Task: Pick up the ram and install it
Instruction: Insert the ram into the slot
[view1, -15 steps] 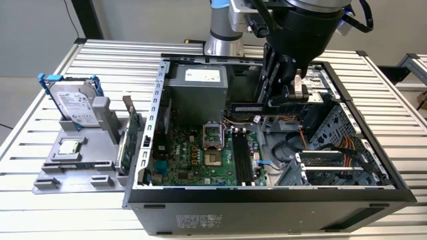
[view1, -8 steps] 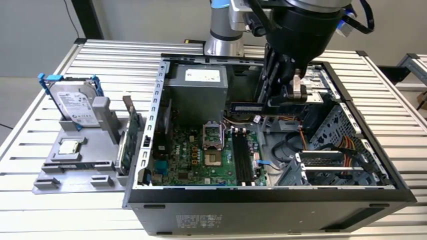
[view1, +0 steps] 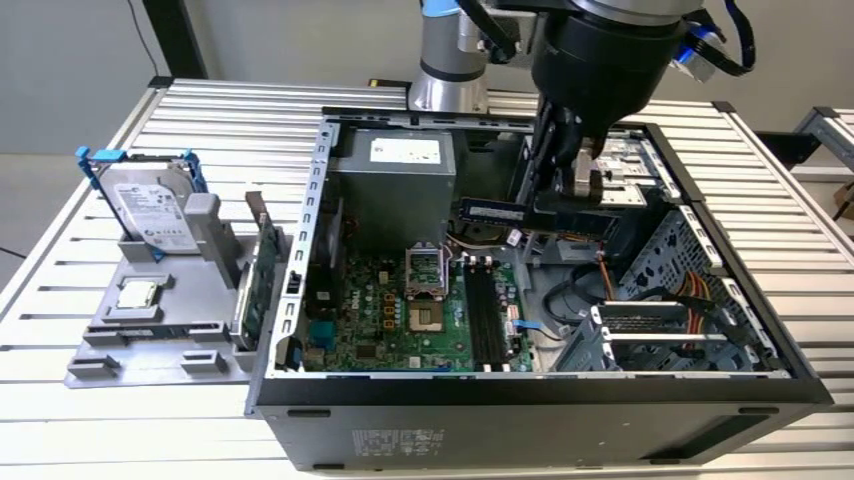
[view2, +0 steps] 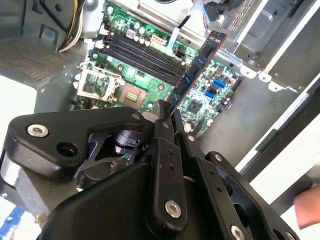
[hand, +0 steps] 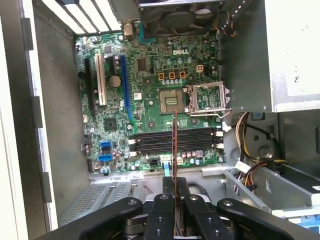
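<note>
The gripper (hand: 175, 186) pinches the ram (hand: 175, 135) above the black slots (hand: 150, 142) of the motherboard (hand: 150, 100) — in the exterior view a hard drive (view1: 147, 210) stands at the case's (view1: 534, 420) nine o'clock.

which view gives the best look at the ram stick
The second wrist view: the ram shows its blue face and length beyond the gripper holding it. The first wrist view has it edge-on; the exterior view shows its side, over the motherboard.

The arm (view1: 603, 55) points down, hand (hand: 175, 186) clamped on ram (view2: 199, 62).
</note>
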